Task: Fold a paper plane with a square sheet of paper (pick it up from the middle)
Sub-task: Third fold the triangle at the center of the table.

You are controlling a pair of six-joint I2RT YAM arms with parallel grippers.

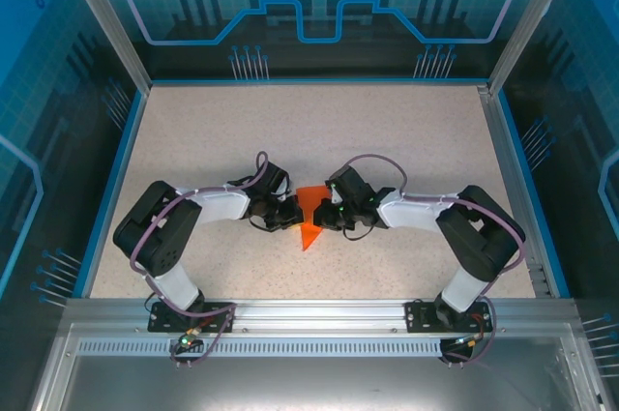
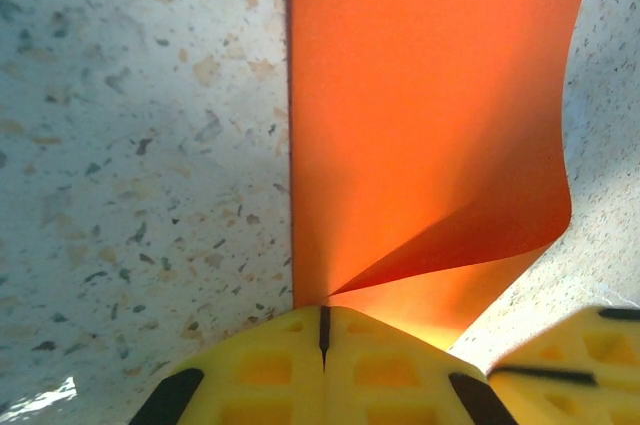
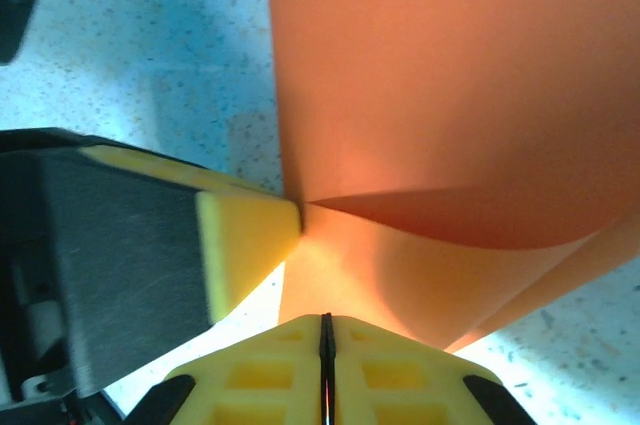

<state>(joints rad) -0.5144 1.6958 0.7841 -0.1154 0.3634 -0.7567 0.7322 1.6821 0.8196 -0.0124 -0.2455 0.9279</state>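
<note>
**A:** Top view?
**B:** The orange sheet of paper (image 1: pixel 309 216), folded to a point, lies between the two arms' jaws, mid-surface (image 1: pixel 387 131).
**A:** Left wrist?
**B:** The left jaws are clenched on the sheet's edge. It stretches straight ahead of them, one flap curling right.
**A:** Right wrist?
**B:** The right jaws are shut over the sheet. The left jaws' yellow tip touches the crease, just to their left.

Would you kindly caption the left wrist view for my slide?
Left gripper pinching the creased orange paper, speckled table beneath.
</note>
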